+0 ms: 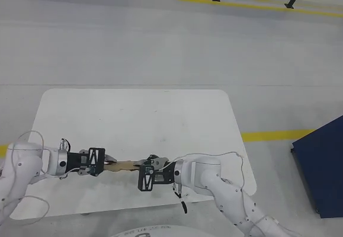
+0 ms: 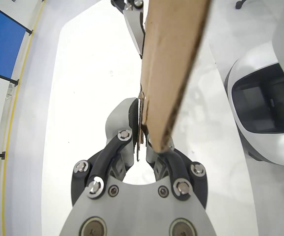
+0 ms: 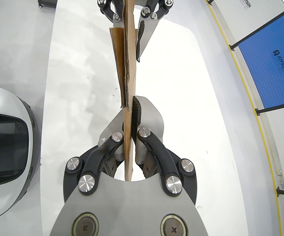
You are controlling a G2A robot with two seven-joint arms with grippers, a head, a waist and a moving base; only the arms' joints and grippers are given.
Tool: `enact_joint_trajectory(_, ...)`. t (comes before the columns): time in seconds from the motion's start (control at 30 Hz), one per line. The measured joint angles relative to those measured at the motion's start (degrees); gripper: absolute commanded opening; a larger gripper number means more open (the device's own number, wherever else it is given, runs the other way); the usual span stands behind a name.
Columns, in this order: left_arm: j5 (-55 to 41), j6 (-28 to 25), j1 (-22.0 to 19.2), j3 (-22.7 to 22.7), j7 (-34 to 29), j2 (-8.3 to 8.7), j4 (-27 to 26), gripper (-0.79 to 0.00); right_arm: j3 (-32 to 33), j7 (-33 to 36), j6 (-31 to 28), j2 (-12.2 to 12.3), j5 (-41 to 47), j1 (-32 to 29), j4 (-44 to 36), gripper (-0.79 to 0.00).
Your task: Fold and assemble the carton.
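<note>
Flat carton pinched at both ends, above table near its robot-side edge.
You've got L gripper & R gripper both clamped on it. Top view gives only a thin strip, L wrist view its broad face, R wrist view its layers parting.

The carton is matt brown corrugated cardboard, frayed at its edges. The table is smooth, faintly glossy white. The right gripper has brushed-metal jaws with black textured pads.
</note>
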Motion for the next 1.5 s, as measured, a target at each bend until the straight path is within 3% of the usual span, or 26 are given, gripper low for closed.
enact_joint_trajectory(0.07,-0.7,0.0,-0.3,0.1,-0.3,0.09,0.1,-0.785,-0.1,0.4,0.3,0.0,-0.1,0.0,-0.1,-0.785)
enact_joint_trajectory(0.1,-1.0,0.0,-0.4,0.1,-0.4,0.13,0.1,-0.785,-0.2,0.5,0.4,0.0,-0.1,-0.1,-0.1,-0.671)
enact_joint_trajectory(0.13,-1.3,0.0,-0.4,0.1,-0.6,0.18,0.1,-0.785,-0.2,0.7,0.6,0.0,0.1,-0.1,-0.2,-0.449)
enact_joint_trajectory(0.17,-1.6,0.0,-0.5,0.0,-0.7,0.22,0.1,-0.785,-0.2,0.9,0.7,0.1,0.2,-0.2,-0.3,-0.126)
enact_joint_trajectory(0.2,-1.9,0.0,-0.5,-0.1,-0.7,0.24,0.1,-0.785,-0.2,1.0,0.8,0.1,0.4,-0.2,-0.3,0.0)
enact_joint_trajectory(0.6,-10.3,3.4,-0.4,-2.5,2.8,0.02,3.2,-0.785,2.6,-1.8,3.6,0.5,3.6,-2.2,-0.3,0.0)
enact_joint_trajectory(0.87,-23.1,1.5,-2.5,-3.6,6.6,-0.72,10.2,-0.785,8.7,-9.4,9.1,1.3,4.5,-7.8,0.2,0.0)
enact_joint_trajectory(1.17,-23.6,1.4,-2.7,-3.5,6.2,-0.79,10.7,-0.785,8.7,-9.3,9.0,1.3,4.5,-7.8,0.2,0.0)
enact_joint_trajectory(1.3,-29.5,-0.1,-2.7,-1.2,1.1,-1.18,12.9,-0.785,8.7,-9.3,9.0,1.3,4.5,-7.8,0.2,0.0)
enact_joint_trajectory(1.5,-54.4,0.0,-7.9,9.8,-13.7,-0.89,16.0,-0.785,8.7,-9.3,9.0,1.3,4.5,-7.8,0.2,0.0)
